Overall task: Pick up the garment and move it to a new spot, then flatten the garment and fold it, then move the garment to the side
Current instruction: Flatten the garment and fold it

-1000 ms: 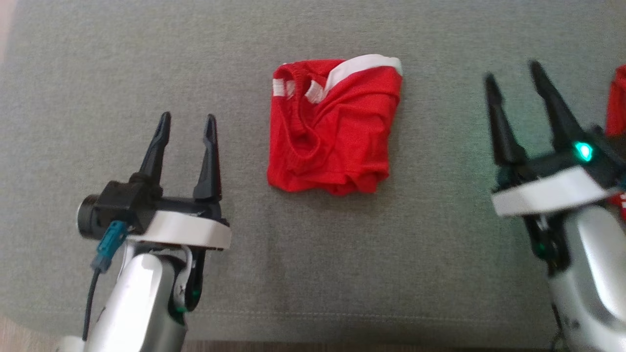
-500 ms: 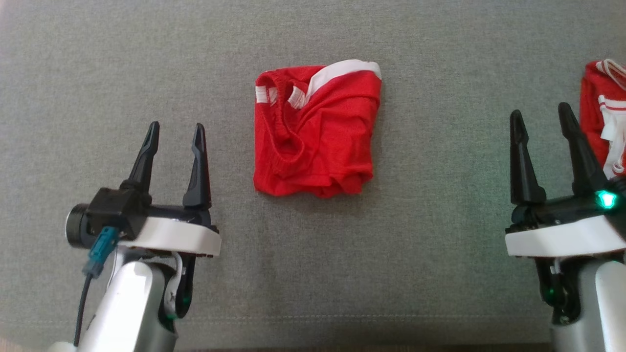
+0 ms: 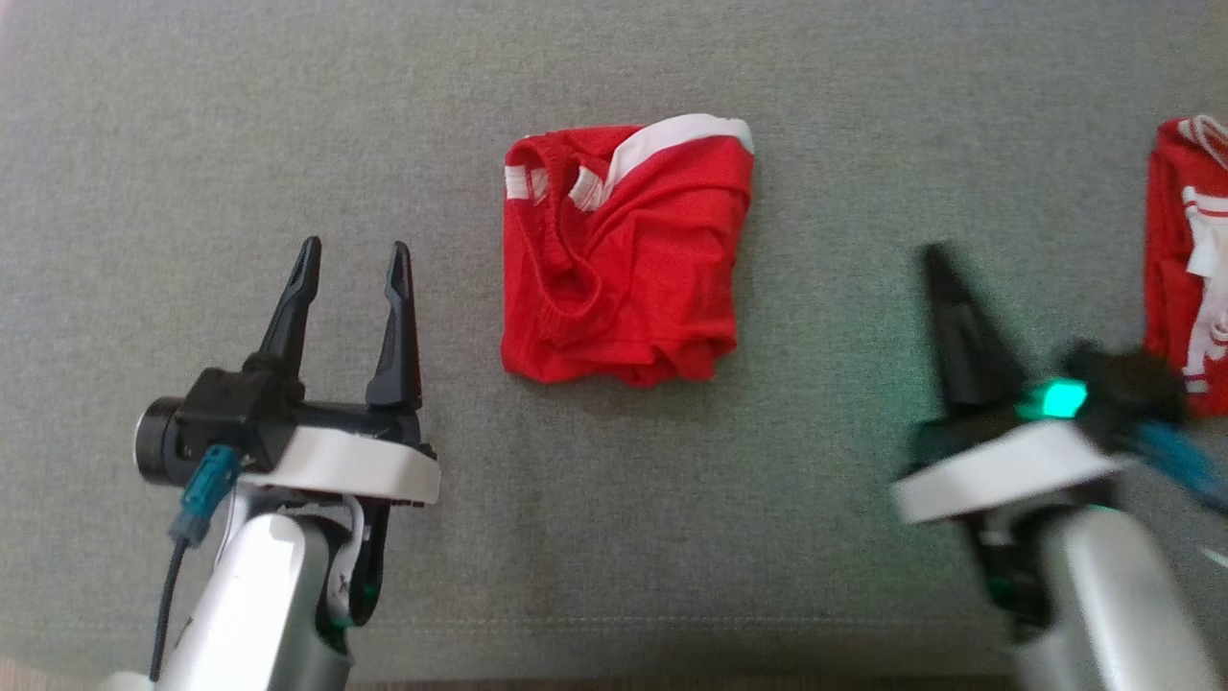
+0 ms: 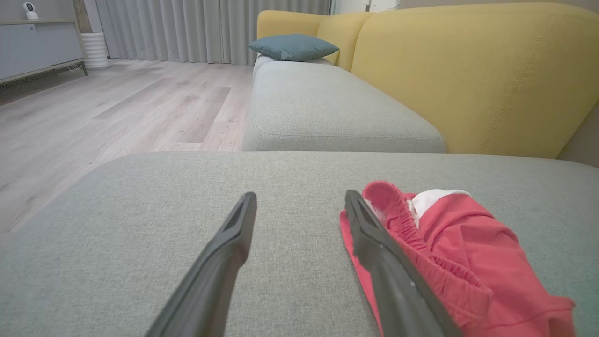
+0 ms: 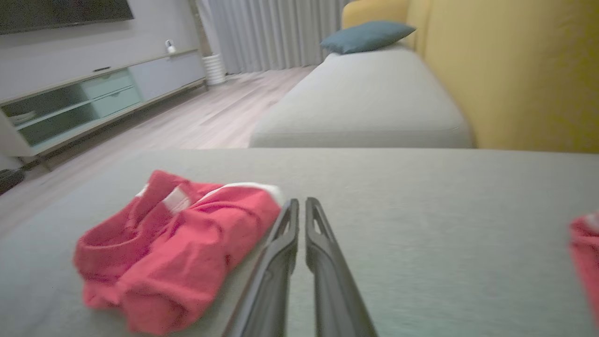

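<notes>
Right claw (image 5: pixel 302 202) leftward, narrower; two garments (image 3: pixel 624 254) (image 3: pixel 1185 317).

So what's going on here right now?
Neither gripper holds anything. A red garment lies folded on the grey cushion between the two grippers. The left gripper is open beside it. The right gripper, blurred in the head view, has its fingers nearly together on nothing. A second red garment lies at the far right.
</notes>
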